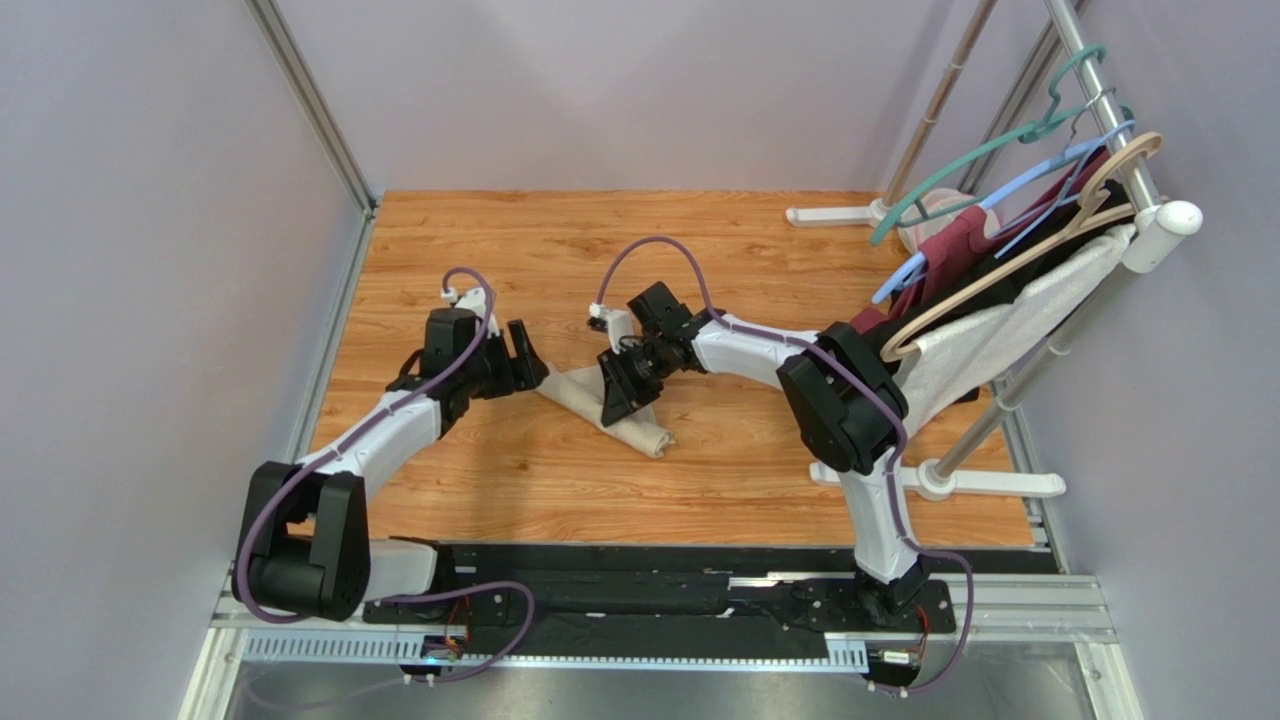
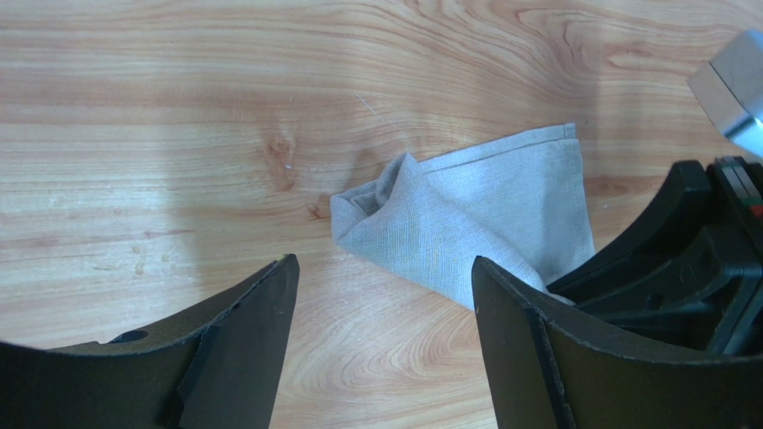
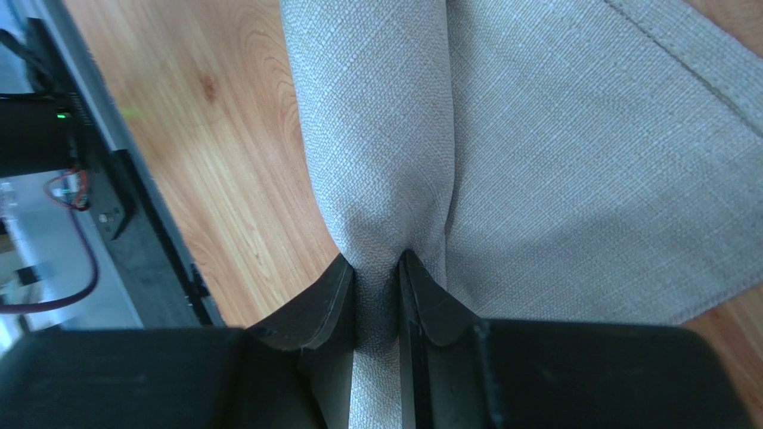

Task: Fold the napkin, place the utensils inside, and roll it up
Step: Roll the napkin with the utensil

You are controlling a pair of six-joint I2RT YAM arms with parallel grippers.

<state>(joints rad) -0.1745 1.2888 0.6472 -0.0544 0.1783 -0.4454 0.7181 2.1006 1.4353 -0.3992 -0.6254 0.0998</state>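
The beige napkin (image 1: 646, 431) lies partly rolled in the middle of the wooden table (image 1: 496, 465), its roll running toward the near right. My right gripper (image 1: 625, 393) is shut on the rolled part; in the right wrist view the fingers (image 3: 376, 261) pinch a fold of the napkin (image 3: 555, 161). My left gripper (image 1: 526, 365) stands open just left of the napkin's loose corner (image 2: 475, 223), with bare wood between its fingers (image 2: 383, 264), touching nothing. The utensils are hidden or out of view.
A clothes rack (image 1: 1120, 165) with coloured hangers and white and maroon garments (image 1: 977, 285) stands at the right. Its white feet (image 1: 939, 480) rest on the table near the right arm. The right gripper's black body (image 2: 698, 259) shows beside the left fingers.
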